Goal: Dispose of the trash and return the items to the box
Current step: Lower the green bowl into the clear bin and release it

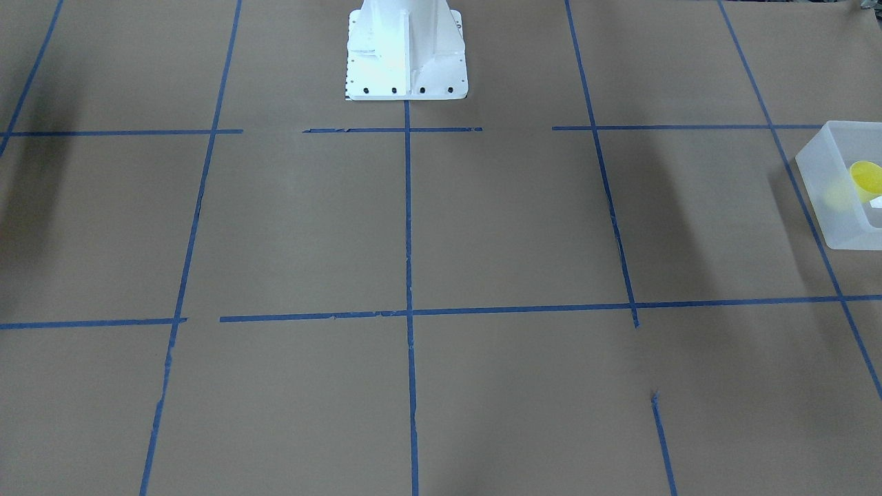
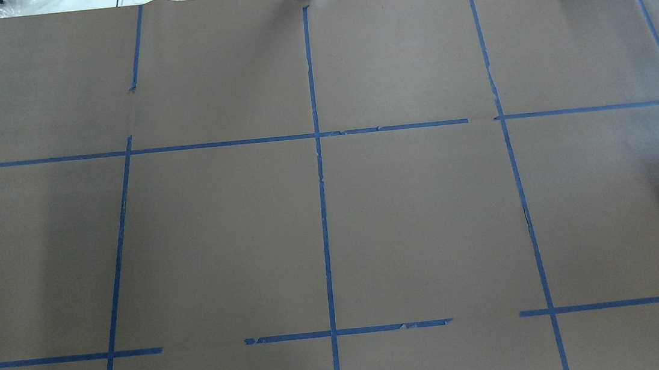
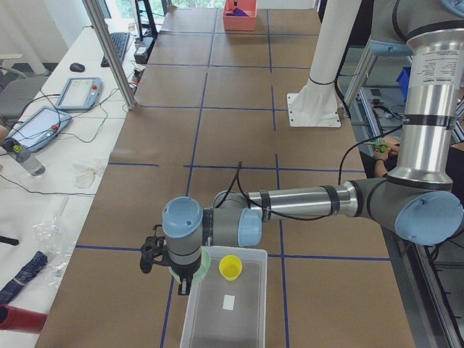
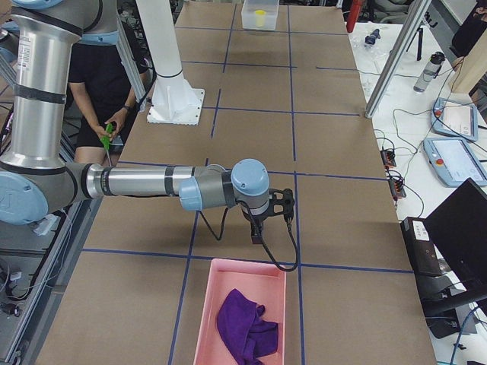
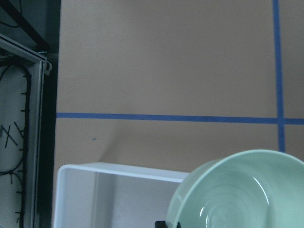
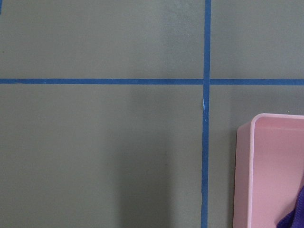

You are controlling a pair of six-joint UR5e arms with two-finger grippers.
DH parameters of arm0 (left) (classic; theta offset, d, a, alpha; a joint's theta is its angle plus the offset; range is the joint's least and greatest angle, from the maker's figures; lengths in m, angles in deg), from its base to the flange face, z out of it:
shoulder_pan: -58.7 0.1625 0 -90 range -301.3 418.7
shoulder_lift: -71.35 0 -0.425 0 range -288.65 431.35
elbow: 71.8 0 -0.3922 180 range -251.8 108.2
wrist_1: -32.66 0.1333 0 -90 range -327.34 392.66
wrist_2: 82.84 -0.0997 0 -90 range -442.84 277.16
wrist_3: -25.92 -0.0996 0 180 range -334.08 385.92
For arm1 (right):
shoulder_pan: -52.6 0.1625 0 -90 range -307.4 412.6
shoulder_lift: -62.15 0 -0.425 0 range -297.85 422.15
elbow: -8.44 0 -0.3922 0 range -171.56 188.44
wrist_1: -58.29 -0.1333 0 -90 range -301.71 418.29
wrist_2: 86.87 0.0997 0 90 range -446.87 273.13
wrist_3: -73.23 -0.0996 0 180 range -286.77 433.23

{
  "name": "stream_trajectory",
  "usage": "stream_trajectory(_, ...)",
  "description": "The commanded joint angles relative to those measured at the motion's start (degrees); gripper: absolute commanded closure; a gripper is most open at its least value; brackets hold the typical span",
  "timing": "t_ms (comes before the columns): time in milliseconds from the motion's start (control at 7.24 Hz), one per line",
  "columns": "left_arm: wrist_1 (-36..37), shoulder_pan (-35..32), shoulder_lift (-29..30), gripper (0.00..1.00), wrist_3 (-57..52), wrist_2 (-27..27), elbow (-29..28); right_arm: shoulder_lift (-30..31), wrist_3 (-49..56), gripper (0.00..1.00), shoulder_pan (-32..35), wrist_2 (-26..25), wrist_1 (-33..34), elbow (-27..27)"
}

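Observation:
The box, a translucent frosted-white bin [image 3: 190,319], stands at the table's left end and shows at the edge of the front view [image 1: 837,207]. The yellow cup [image 3: 230,267] lies inside it near a small white label [image 3: 229,302]; the cup also shows in the front view [image 1: 867,178]. My left gripper [image 3: 183,285] holds a pale green bowl [image 5: 242,194] by its rim, above the bin's far left corner [image 5: 95,190]. My right gripper [image 4: 257,232] hangs above the table just short of a pink bin [image 4: 205,304]; I cannot tell if it is open or shut.
The pink bin [image 6: 247,166] holds a purple cloth [image 4: 243,327]. The white robot pedestal [image 1: 406,55] stands at the table's robot side. Brown paper with blue tape lines covers the table. Tablets and cables lie on side tables past the far edge.

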Motion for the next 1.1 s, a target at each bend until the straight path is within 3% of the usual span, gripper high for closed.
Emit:
stream_trajectory(0, -9.7, -0.2, -4.6, 1.00, -0.6, -2.6, -4.3, -0.1, 0.1, 0.00, 0.0, -0.1, 0.0, 0.3)
stream_trajectory(414, -12.2, -0.1, -5.1, 0.97, -0.5, -5.7, -5.9, -0.2, 0.1, 0.00, -0.1, -0.1, 0.0, 0.3)
stream_trajectory(552, -12.3, -0.1, -5.1, 0.83, -0.6, -5.7, -5.7, -0.3, 0.1, 0.00, 0.0, -0.1, 0.0, 0.2)
stream_trajectory(691, -12.2, -0.1, -5.2, 0.01, -0.3, -5.7, -5.5, -0.4, 0.1, 0.00, 0.0, -0.1, 0.1, 0.2)
stream_trajectory(967, -12.2, -0.1, -5.2, 0.00, -0.3, -5.7, -5.3, -0.5, 0.1, 0.00, 0.0, -0.1, 0.1, 0.0)
